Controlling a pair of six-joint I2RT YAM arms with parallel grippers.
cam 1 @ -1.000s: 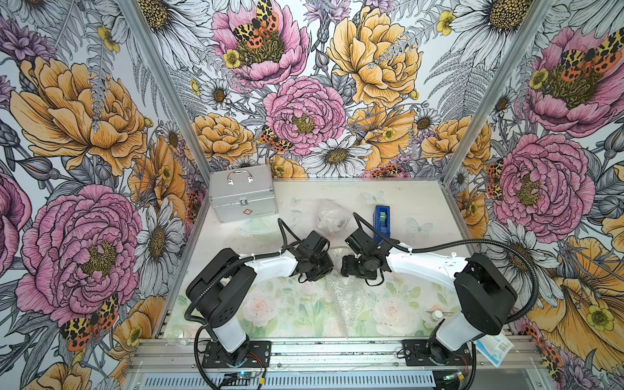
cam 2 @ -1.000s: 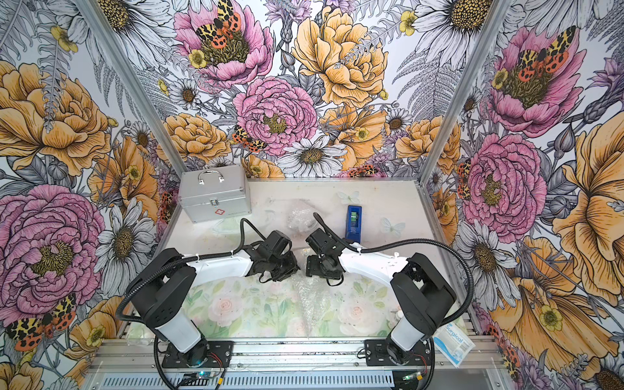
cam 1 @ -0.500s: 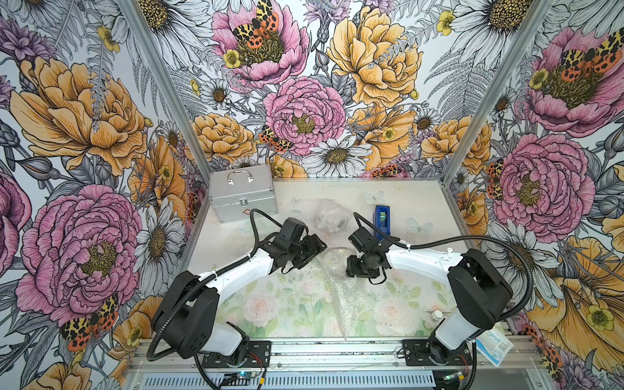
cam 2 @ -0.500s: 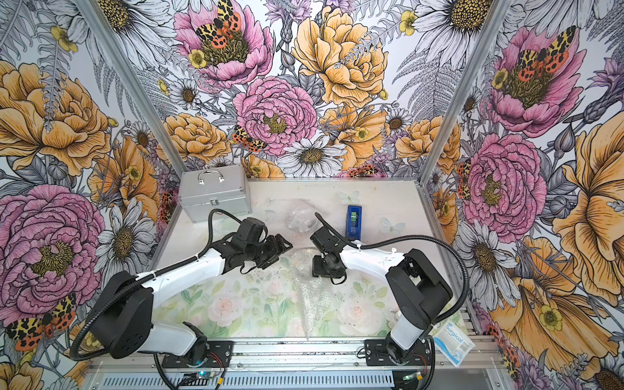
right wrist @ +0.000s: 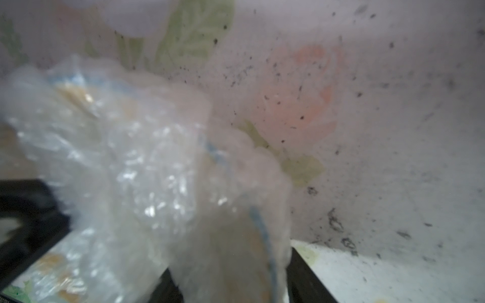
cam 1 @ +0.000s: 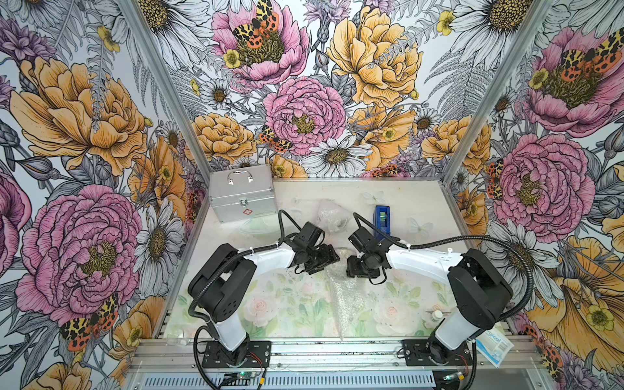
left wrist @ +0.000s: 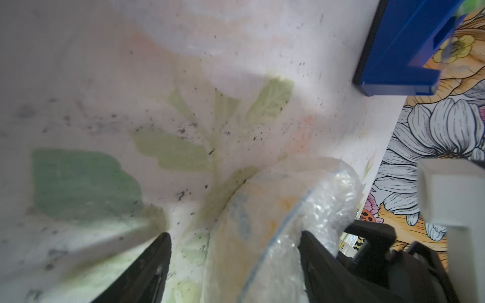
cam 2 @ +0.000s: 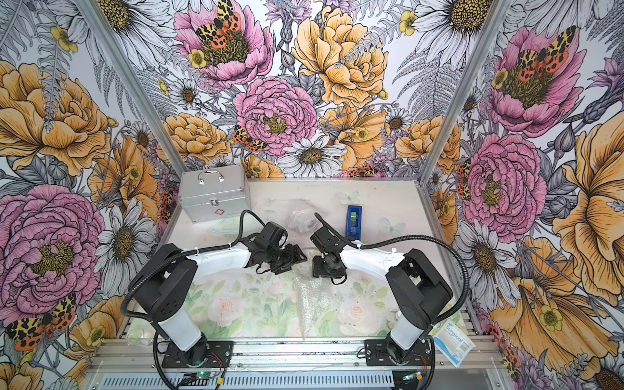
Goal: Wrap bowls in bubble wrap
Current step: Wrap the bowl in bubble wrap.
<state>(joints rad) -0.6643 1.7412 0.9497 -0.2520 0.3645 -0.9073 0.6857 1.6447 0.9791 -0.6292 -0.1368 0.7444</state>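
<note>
Against half a second ago, the left arm (cam 1: 266,258) is drawn back in. Then its elbow was swung out low toward the front left corner. Now its elbow is raised and its tip is set close to the tip of the right arm (cam 1: 422,263), much as a second ago. The right arm is hardly shifted.

In both top views a sheet of bubble wrap (cam 1: 344,297) is seen lying on the counter (cam 1: 405,199), running from between the two arm tips toward the front edge. A crumpled bundle (cam 1: 329,216) lies farther back, near the tape dispenser (cam 1: 381,219); what it contains cannot be told. From above, the bowl is hidden.

Only in the wrist views is the bowl (left wrist: 244,217) revealed: its blue rim and yellow pattern are seen through the wrap, and it is tilted up on edge. In the left wrist view the left fingers (left wrist: 149,272) are spread wide, with the wrapped bowl between them, clear of one finger and against the other. In the blurred right wrist view the wrap and the bowl's rim are seen pinched between the right fingers (right wrist: 309,278).
</note>
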